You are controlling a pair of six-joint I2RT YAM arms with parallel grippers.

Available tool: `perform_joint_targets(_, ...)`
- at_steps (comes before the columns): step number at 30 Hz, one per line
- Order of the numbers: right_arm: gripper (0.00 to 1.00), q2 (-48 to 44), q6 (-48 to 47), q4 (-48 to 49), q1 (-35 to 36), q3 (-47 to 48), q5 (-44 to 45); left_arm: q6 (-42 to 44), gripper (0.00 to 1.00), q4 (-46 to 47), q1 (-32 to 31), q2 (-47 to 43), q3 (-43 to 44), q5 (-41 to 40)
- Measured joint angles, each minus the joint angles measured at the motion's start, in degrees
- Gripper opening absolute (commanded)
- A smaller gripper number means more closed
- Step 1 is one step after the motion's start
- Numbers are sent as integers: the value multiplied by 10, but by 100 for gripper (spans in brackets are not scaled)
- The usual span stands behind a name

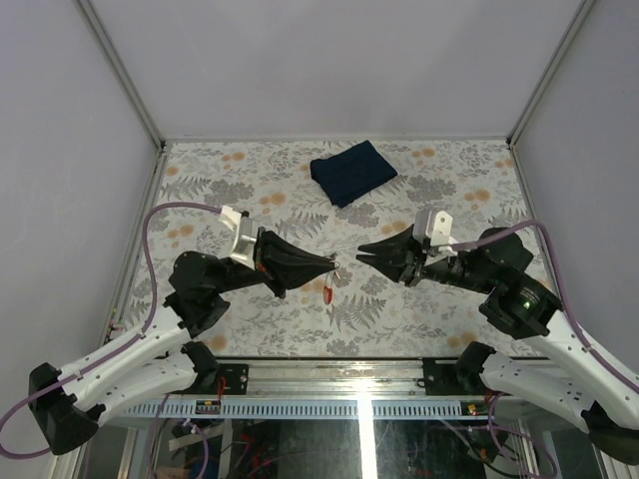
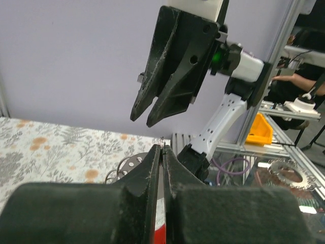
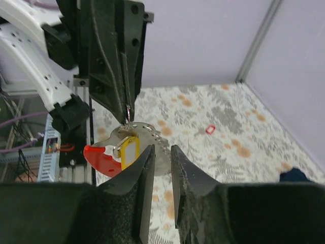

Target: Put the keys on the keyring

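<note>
My left gripper (image 1: 334, 267) is shut on the thin silvery keyring (image 3: 128, 113) and holds it above the table. In the left wrist view a bit of the ring pokes out at the fingertips of this gripper (image 2: 162, 147). From the ring hang a red tag (image 3: 99, 157), a yellow tag (image 3: 127, 150) and a flat silvery piece with small holes (image 3: 152, 140). The red tag (image 1: 327, 292) dangles below the tips in the top view. My right gripper (image 1: 359, 251) faces the left one a short way off. In its wrist view the right gripper (image 3: 161, 148) has its jaws slightly apart, open and holding nothing, just in front of the hanging bunch.
A folded dark blue cloth (image 1: 352, 172) lies at the back of the floral table. A small red thing (image 3: 210, 129) lies on the tabletop beyond the bunch. Grey walls and metal frame posts (image 1: 534, 85) enclose the table.
</note>
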Motion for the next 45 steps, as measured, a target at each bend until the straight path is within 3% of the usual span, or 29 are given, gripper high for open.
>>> perform_joint_targets(7, 33, -6, 30, 80, 0, -20, -59, -42, 0, 74, 1, 0, -4, -2)
perform_joint_targets(16, 50, 14, 46, 96, 0, -23, -112, -42, 0, 75, 1, -6, -4, -6)
perform_joint_targets(30, 55, 37, 94, 148, 0, -61, -124, -30, 0, 71, 1, -13, 6, -16)
perform_joint_targets(45, 54, 44, 132, 182, 3, -63, -125, -23, 0, 61, 1, -13, 8, -24)
